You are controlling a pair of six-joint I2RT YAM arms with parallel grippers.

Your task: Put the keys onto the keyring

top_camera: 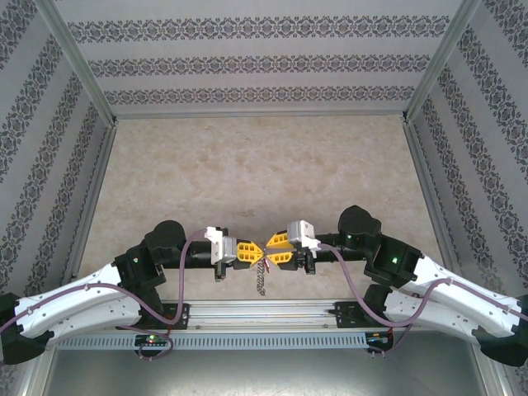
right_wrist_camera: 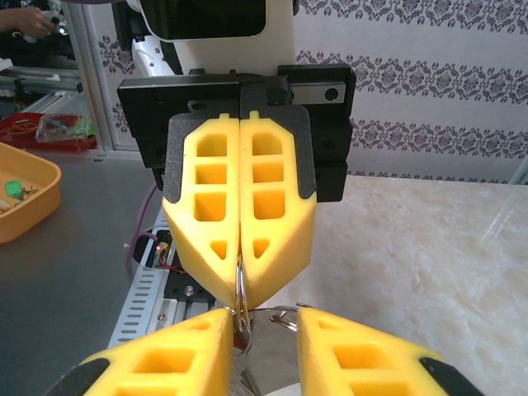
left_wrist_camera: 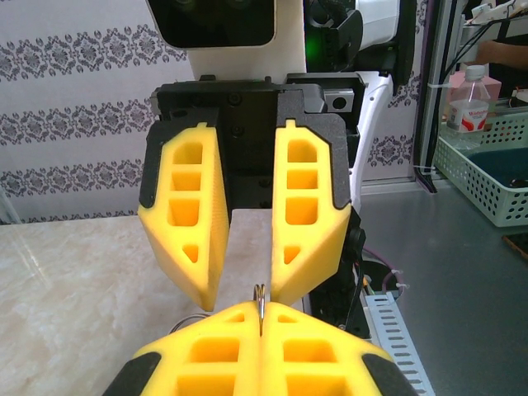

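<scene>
Low in the centre of the overhead view the two hands meet tip to tip above the near edge of the worktop point(top_camera: 264, 157). The left hand point(top_camera: 256, 252) is pinched tight on the keyring point(left_wrist_camera: 260, 302), a thin metal loop seen edge-on, standing up between its yellow tips at the bottom centre of the left wrist view. The right hand point(top_camera: 269, 251) faces it, parted to a moderate gap with nothing clamped. In the right wrist view the loop sits at lower centre, just beside one of its fingers point(right_wrist_camera: 206, 334). A dark strand point(top_camera: 261, 282) hangs below the meeting point; what it carries I cannot tell. The step looks like passing the ring to the right hand. Next, I judge, the right hand must close squarely on the ring, since so small a loop could twist in the grip
</scene>
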